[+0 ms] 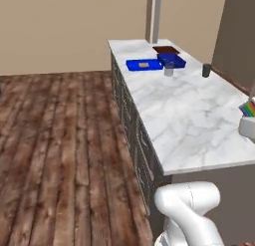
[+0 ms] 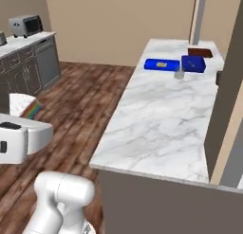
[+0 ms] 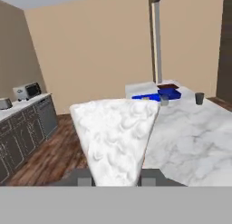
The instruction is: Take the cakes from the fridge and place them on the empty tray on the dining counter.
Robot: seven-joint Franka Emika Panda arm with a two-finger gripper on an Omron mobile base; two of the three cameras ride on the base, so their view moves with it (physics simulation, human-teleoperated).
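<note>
My gripper (image 3: 115, 177) is shut on a cake (image 3: 115, 137), a wedge whose white frosted face fills the middle of the hand view. Its rainbow layers show at the right edge of the left base view, cake (image 1: 248, 108), and at the left of the right base view, cake (image 2: 29, 107). The held slice hangs beside the near end of the marble dining counter (image 1: 189, 115) (image 2: 161, 114). The dark brown tray (image 1: 166, 50) (image 2: 200, 52) (image 3: 168, 86) lies at the counter's far end, well away from the gripper. The fridge is out of view.
Two blue containers (image 1: 144, 65) (image 1: 172, 61) lie just in front of the tray, with a small glass (image 1: 169, 70) beside them and a dark cup (image 1: 206, 70) to the right. A pillar (image 1: 155, 16) rises behind the tray. A grey cabinet counter with a toaster oven (image 2: 26, 25) stands far left across the wood floor.
</note>
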